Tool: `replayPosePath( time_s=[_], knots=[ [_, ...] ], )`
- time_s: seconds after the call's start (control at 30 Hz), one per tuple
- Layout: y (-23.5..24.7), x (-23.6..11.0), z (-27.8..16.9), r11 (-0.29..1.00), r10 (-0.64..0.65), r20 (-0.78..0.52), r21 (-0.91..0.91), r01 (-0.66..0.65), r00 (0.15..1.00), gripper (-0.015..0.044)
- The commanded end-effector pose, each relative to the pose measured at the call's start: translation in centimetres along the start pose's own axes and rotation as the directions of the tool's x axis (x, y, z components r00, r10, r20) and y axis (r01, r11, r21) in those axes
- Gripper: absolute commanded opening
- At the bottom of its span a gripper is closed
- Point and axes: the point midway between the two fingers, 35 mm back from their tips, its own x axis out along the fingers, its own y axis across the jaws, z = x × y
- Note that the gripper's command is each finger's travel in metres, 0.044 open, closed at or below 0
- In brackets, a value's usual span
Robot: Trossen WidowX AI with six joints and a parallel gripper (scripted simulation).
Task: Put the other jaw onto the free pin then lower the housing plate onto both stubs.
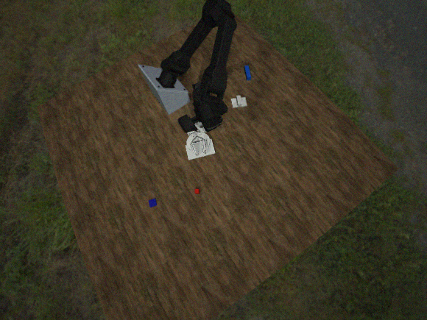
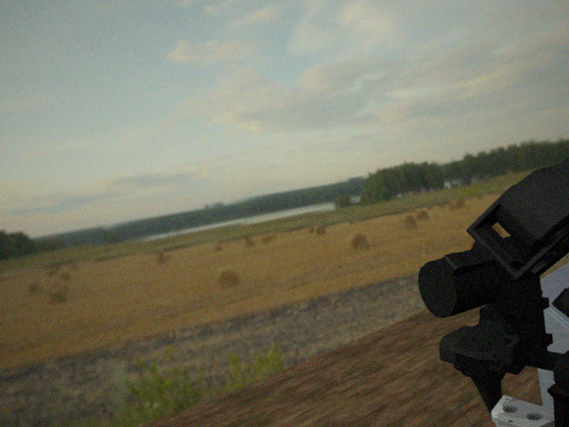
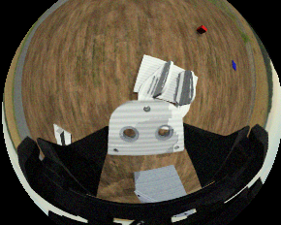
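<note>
My gripper (image 1: pixel 198 126) (image 3: pixel 144 128) is shut on the white housing plate (image 2: pixel 521 410) (image 3: pixel 146 120), a rounded plate with two large holes, held between the fingers above the table. The white gear base (image 1: pixel 211 150) (image 3: pixel 142 74) lies just beyond the plate in the wrist view, partly hidden by it. Two jaws stand on this base, side by side: one jaw (image 3: pixel 164 79) on the left and another jaw (image 3: pixel 185 87) on the right in the wrist view. The pins and the meshing of the teeth cannot be made out.
A white stepped block (image 1: pixel 239 101) (image 3: pixel 60 135) and a blue bar (image 1: pixel 247 73) lie to one side. A red cube (image 1: pixel 197 191) (image 3: pixel 202 29) and a dark blue square (image 1: pixel 152 202) (image 3: pixel 234 65) lie beyond the base. The grey arm mount (image 1: pixel 173 101) (image 3: pixel 160 183) stands behind the gripper.
</note>
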Motion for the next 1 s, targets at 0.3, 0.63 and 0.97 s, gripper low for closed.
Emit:
replayPosePath(
  time_s=[0.3,0.63,0.97],
  knots=[
    [-4.0,0.4,-1.5,0.966,0.046,-0.006,0.253,-0.043,0.999,0.0351],
    [-4.7,0.5,-1.7,0.953,0.055,-0.004,0.297,-0.052,0.998,0.0351],
    [-4.7,0.5,-1.7,0.953,0.055,-0.004,0.297,-0.052,0.998,0.0351]
  ],
)
